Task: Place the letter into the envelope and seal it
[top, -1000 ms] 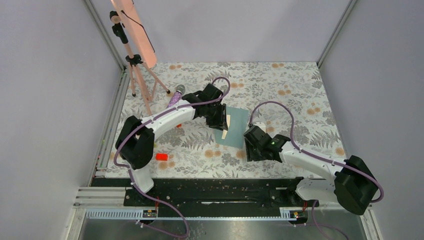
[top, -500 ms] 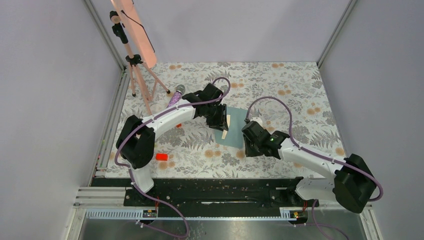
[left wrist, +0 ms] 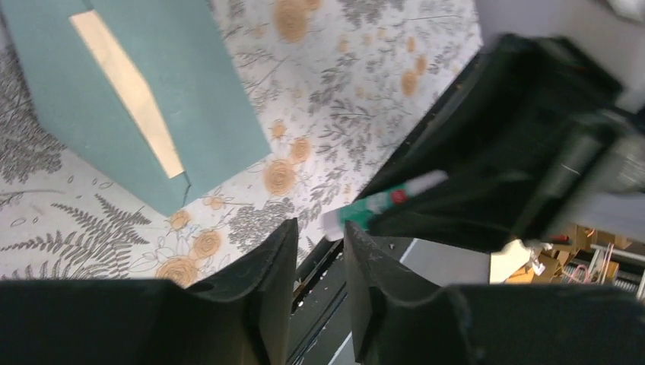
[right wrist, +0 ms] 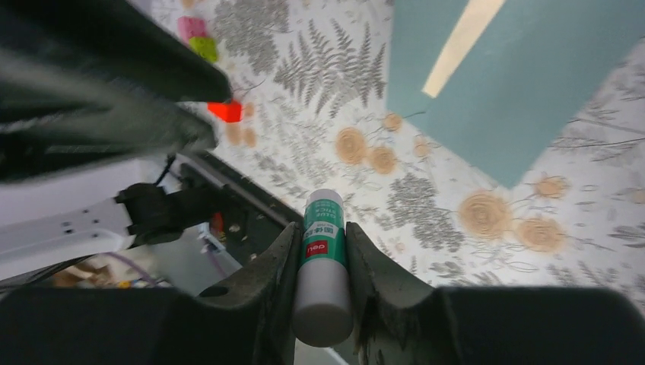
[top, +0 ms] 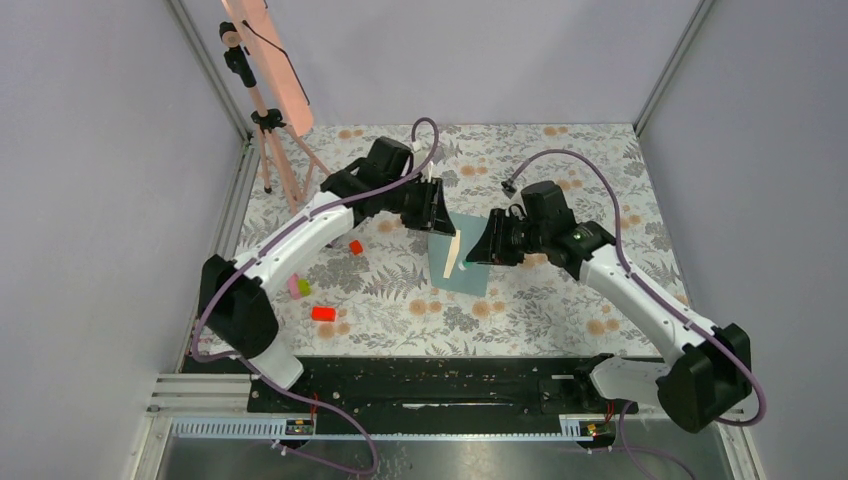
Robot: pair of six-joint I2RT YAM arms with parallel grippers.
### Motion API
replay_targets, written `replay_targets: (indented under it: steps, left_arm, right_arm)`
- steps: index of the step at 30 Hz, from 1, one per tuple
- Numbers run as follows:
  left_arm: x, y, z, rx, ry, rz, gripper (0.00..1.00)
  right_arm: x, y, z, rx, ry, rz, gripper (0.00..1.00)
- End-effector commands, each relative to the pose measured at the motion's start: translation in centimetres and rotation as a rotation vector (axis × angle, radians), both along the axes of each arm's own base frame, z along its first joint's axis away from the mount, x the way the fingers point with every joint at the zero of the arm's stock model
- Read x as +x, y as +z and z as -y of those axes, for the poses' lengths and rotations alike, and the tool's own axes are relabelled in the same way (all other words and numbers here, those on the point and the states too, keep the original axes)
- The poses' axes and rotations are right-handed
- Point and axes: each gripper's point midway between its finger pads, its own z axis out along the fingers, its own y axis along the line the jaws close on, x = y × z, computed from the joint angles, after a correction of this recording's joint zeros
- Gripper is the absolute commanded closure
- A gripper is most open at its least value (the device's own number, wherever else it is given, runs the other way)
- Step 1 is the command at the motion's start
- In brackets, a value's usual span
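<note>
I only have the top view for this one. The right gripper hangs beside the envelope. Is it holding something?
Observer: Yes. In the right wrist view the right gripper is shut on a glue stick, which is white with a green label.
Operator: And the left one? From above I can't see between its fingers.
Observer: In the left wrist view the left gripper has a narrow gap between its fingers and nothing in it.
</note>
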Motion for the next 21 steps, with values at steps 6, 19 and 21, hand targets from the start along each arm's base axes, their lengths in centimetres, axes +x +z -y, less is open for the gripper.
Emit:
replay_targets:
  steps: [6,19,21]
  left_arm:
    - [-1.5,2.9,0.2,-0.147,-0.067,0.169,0.28]
    - [-4.2,1.9,0.9,-0.256,-0.166,0.182,0.24]
    - [-4.4,2.0,1.2,-0.262,-0.187,0.181,0.26]
  right_arm:
    - [-0.6,2.5,-3.1,0.231,0.067,-0.195,1.00]
    - [0.4,3.3,-4.1,0.411,0.031,-0.313,1.00]
    - [0.4,3.6,-4.3,0.433,0.040,-0.322,1.00]
